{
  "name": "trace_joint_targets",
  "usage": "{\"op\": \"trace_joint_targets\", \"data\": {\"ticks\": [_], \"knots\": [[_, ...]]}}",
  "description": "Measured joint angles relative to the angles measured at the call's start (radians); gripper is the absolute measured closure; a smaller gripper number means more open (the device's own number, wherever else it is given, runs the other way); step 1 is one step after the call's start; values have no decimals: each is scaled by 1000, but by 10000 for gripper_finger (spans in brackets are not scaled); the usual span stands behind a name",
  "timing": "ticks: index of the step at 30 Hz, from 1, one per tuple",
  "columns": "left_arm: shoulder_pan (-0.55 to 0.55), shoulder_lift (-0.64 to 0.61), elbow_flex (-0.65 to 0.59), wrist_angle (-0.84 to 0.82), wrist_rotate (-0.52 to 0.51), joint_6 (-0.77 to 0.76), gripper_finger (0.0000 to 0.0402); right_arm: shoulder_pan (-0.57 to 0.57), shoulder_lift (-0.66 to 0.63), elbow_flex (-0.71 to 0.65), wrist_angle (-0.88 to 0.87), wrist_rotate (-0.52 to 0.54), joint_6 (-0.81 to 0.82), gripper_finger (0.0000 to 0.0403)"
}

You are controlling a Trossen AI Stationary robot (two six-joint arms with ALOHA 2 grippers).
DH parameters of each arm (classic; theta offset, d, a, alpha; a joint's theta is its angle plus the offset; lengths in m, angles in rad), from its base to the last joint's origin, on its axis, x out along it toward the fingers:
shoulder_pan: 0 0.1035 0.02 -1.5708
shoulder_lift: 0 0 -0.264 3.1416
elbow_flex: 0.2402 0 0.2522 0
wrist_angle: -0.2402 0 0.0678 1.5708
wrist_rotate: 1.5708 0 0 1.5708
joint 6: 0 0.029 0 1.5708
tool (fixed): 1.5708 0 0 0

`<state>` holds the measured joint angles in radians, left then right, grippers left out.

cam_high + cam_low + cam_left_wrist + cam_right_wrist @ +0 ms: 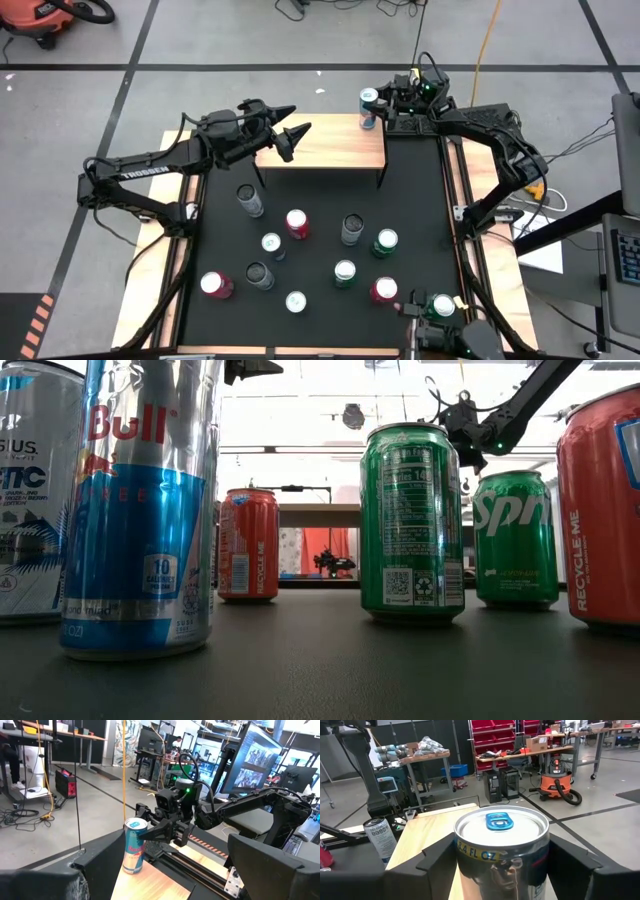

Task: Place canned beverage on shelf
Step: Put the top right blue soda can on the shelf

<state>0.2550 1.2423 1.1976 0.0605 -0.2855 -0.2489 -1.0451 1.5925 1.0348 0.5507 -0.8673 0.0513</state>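
Note:
A blue-and-silver canned beverage (368, 105) stands upright on the far right corner of the light-wood shelf (320, 145). My right gripper (380, 103) comes at it level from the right, a finger on each side of the can (500, 845). My left gripper (300, 130) hovers open over the shelf's left half, pointing toward the can (135, 845), with nothing between its fingers. My right gripper has the can's side wall, just below the rim (470, 852), between its two fingers. The fingers (152, 834) lie level and reach in from the table's far right. The can is upright, its bottom (132, 869) on the shelf board.
Several cans stand on the black table (420, 200) in front of the shelf: red, green and silver ones (297, 222) (386, 241) (250, 200). In the low view they stand close by (412, 520), the shelf (320, 515) behind them.

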Motion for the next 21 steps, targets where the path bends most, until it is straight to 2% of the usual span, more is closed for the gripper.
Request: {"op": "trace_joint_targets", "data": {"ticks": [21], "knots": [[0, 0, 0, -1, 0, -1, 47, 0, 0, 0, -1, -1, 1, 133]]}}
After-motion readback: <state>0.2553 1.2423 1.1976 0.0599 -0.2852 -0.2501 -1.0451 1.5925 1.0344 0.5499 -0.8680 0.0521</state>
